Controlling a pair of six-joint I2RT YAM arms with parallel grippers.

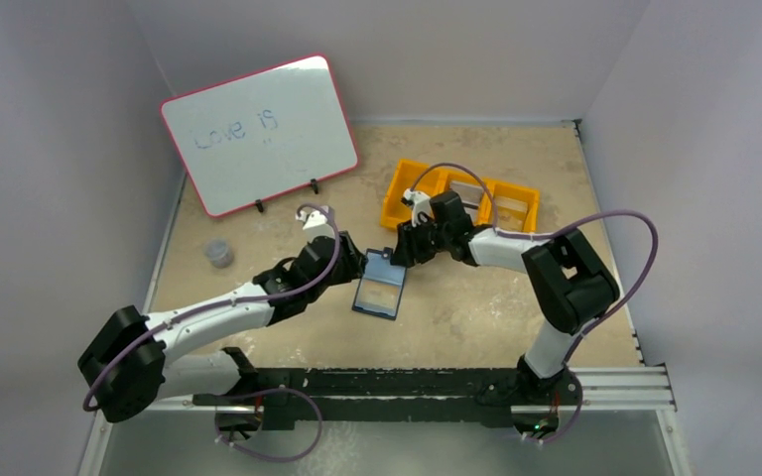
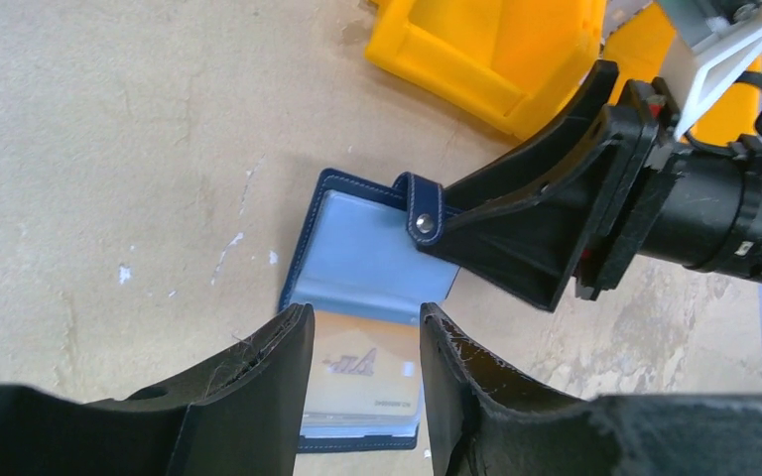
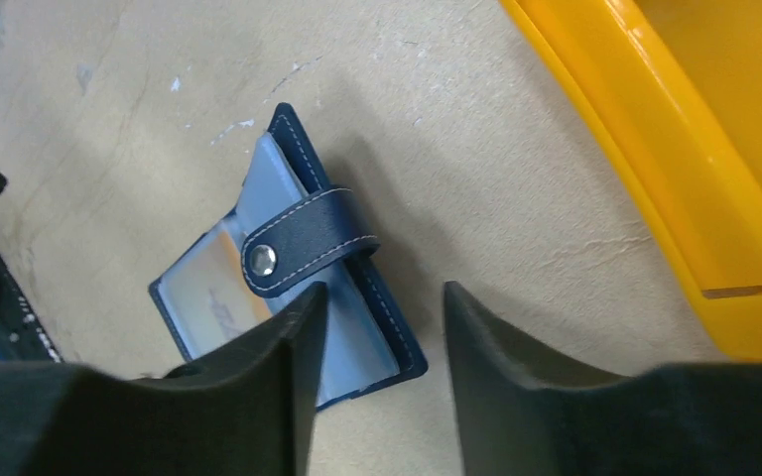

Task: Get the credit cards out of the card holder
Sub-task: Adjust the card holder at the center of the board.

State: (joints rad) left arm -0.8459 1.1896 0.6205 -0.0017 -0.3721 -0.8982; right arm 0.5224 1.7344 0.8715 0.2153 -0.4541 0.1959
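Left hand [image 2: 364, 319] and right hand [image 3: 385, 297] hang open, holding nothing, over the dark blue folding card holder [image 1: 379, 288] lying open on the tan table [image 1: 476, 307] mid-frame. Best pin one side, then slide the pale card [image 2: 365, 382] out.

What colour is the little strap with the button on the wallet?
Dark navy strap, pale stitching, silver snap; clearest in right wrist view.

Card holder [image 1: 379, 288] on table [image 1: 476, 307] between left hand [image 1: 352, 266], right hand [image 1: 400, 253]; tray [image 1: 397, 203] behind right; whiteboard [image 1: 258, 134] behind left.
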